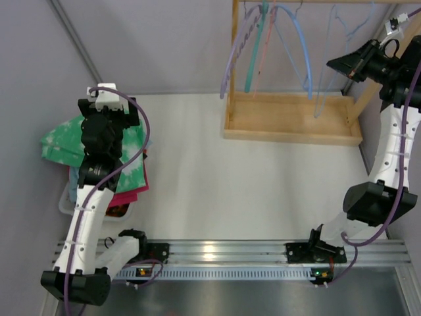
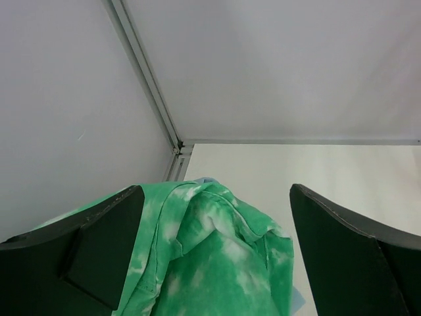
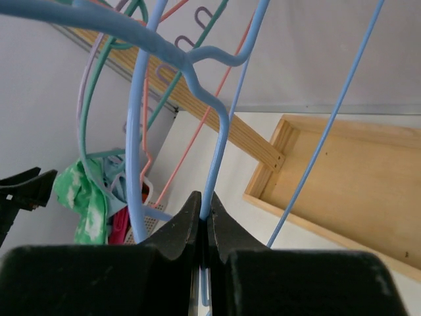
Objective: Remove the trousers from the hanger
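The green tie-dye trousers (image 1: 62, 141) lie crumpled on top of the clothes pile at the left, off any hanger. They also show in the left wrist view (image 2: 217, 263) and far off in the right wrist view (image 3: 82, 197). My left gripper (image 1: 102, 115) hovers just above them, open and empty (image 2: 216, 197). The thin pale blue hanger (image 1: 323, 79) hangs on the rack at the back right. My right gripper (image 1: 342, 66) is shut on one of its slim rods (image 3: 217, 164), pinched between the jaws (image 3: 204, 207).
A wooden rack with a tray base (image 1: 289, 128) stands at the back. It holds a lilac hanger (image 1: 231, 59), a teal hanger (image 1: 253, 52) and a thicker blue hanger (image 1: 299, 46). A white basket (image 1: 66, 201) holds a magenta garment (image 1: 131, 191) under the trousers. Walls close in on the left and the back.
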Available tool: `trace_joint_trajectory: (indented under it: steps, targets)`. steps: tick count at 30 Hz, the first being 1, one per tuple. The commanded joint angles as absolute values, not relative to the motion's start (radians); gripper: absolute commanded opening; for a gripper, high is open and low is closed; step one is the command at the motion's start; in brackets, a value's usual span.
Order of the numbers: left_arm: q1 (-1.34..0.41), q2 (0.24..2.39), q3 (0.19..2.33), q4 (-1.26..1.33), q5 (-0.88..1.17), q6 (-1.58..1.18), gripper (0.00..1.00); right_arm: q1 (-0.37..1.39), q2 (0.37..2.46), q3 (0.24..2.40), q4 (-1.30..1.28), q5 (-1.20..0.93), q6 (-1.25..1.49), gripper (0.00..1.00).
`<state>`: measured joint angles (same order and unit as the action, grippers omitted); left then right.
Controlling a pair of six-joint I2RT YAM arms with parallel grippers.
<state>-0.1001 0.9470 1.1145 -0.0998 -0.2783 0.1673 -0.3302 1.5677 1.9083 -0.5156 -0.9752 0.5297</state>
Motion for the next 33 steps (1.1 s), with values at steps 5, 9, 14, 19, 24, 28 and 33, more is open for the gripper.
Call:
trace_joint_trajectory:
  steps: [5, 9, 14, 19, 24, 28, 33]
  targets:
    - [-0.132, 0.928, 1.144, -0.113, -0.287, 0.169, 0.99, -0.348, 1.733, 2.16, -0.529, -0.914, 0.524, 0.0]
    - [-0.14, 0.916, 1.132, -0.121, -0.305, 0.167, 0.99, -0.359, 1.79, 2.236, -0.453, -0.908, 0.577, 0.0]
    - [-0.144, 0.905, 1.131, -0.17, -0.324, 0.129, 0.99, -0.388, 1.897, 2.332, -0.373, -0.91, 0.656, 0.0]
    - [-0.144, 0.896, 1.12, -0.184, -0.334, 0.135, 0.98, -0.402, 1.968, 2.378, -0.347, -0.887, 0.686, 0.0]
    - [-0.144, 0.897, 1.118, -0.186, -0.331, 0.133, 0.99, -0.402, 2.003, 2.362, -0.379, -0.865, 0.657, 0.0]
    - [-0.144, 0.902, 1.12, -0.193, -0.322, 0.141, 0.99, -0.406, 1.982, 2.333, -0.411, -0.835, 0.597, 0.0]
    - [-0.147, 0.955, 1.181, -0.3, -0.25, 0.138, 0.99, -0.414, 1.905, 2.244, -0.41, -0.868, 0.558, 0.49]
